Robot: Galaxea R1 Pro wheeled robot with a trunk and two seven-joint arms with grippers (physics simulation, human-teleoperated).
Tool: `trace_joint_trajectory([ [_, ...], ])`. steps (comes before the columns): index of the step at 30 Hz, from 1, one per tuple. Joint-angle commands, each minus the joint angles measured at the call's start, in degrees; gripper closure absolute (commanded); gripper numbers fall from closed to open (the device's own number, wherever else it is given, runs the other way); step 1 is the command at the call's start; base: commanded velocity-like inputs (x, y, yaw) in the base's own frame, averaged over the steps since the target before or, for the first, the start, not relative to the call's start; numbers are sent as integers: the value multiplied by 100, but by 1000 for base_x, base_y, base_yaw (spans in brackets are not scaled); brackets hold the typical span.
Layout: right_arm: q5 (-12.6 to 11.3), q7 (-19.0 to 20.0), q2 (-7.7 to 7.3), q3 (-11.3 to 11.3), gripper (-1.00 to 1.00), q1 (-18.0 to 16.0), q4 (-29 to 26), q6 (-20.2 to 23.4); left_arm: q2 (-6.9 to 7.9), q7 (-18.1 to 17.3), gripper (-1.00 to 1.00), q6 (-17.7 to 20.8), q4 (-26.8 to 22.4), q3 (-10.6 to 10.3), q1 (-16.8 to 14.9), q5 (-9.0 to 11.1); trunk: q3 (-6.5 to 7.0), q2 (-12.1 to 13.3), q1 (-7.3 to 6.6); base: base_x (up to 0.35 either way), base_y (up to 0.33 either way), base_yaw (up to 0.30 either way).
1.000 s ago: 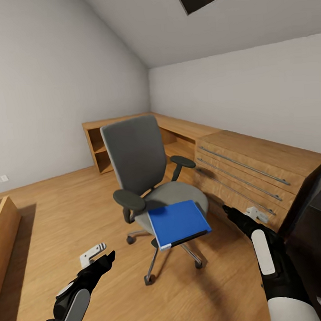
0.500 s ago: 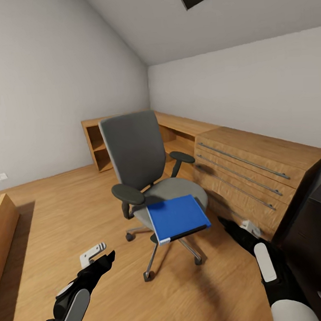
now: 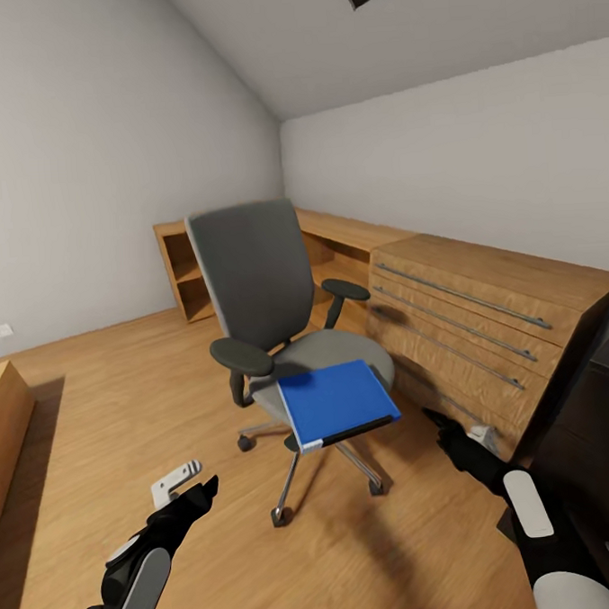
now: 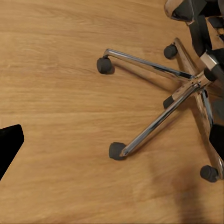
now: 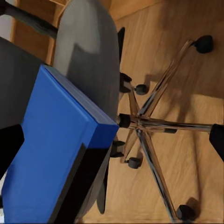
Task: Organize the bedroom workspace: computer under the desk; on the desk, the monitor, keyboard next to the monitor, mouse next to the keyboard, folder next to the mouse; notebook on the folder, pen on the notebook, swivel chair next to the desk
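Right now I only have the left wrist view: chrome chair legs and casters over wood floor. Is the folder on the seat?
Observer: Yes. The blue folder lies on the swivel chair seat, with its near edge overhanging the front.
Operator: Where is the right gripper?
Observer: The right gripper is low, to the right of the folder and not touching it. Its wrist view shows the fingers spread.
Operator: What stands beyond the chair?
Observer: A wooden drawer cabinet stands against the wall to the chair's right.

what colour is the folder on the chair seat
Bright blue, with a dark spine edge; the folder shows best in the head view, lying on the swivel chair.
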Motion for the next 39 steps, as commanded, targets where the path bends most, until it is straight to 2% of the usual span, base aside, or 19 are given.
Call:
trace_joint_trajectory([
  [1, -12, 72, 2, -18, -100, -5, 2, 94, 4, 58, -100, 4, -8, -14, -4, 57, -24, -44, 21, 0, 0, 0],
  [4, -24, 304, -5, -18, -100, -5, 11, 328, 2, 58, -100, 4, -8, -16, -4, 57, -78, -164, 87, 0, 0, 0],
  [5, -25, 412, 12, -24, -100, -5, 11, 682, -1, 58, -100, 4, 0, -21, -4, 65, -96, -204, 109, 0, 0, 0],
  [14, -25, 442, 32, 3, -100, -5, -16, 773, -3, 65, -100, 4, 9, -25, -4, 66, -257, -565, 307, 0, 0, 0],
  [18, -28, 523, 200, -6, -100, -5, -33, 639, -3, 75, -100, 4, 32, -32, -4, 78, -329, -726, 395, 0, 0, 0],
  [19, -27, 699, 303, -8, -100, -5, -36, 597, -5, 81, -100, 4, 39, -34, -4, 81, -347, -766, 417, 0, 0, 0],
  [22, -23, 1095, 353, -15, -100, -5, -37, 577, -6, 83, -100, 4, 43, -34, -4, 83, -413, -770, 424, 0, 0, 0],
  [23, -21, 1385, 368, -24, -100, -5, -34, 570, -9, 84, -100, 4, 44, -34, -4, 83, -436, -771, 427, 0, 0, 0],
  [27, -20, 1459, 368, -23, -100, -5, -29, 568, -11, 84, -100, 4, 44, -34, -4, 83, -524, -777, 437, 0, 0, 0],
  [39, -17, 1496, 364, -24, -100, -5, -19, 567, -7, 49, -100, 4, 48, -40, -4, 83, -524, -777, 437, 0, 0, 0],
])
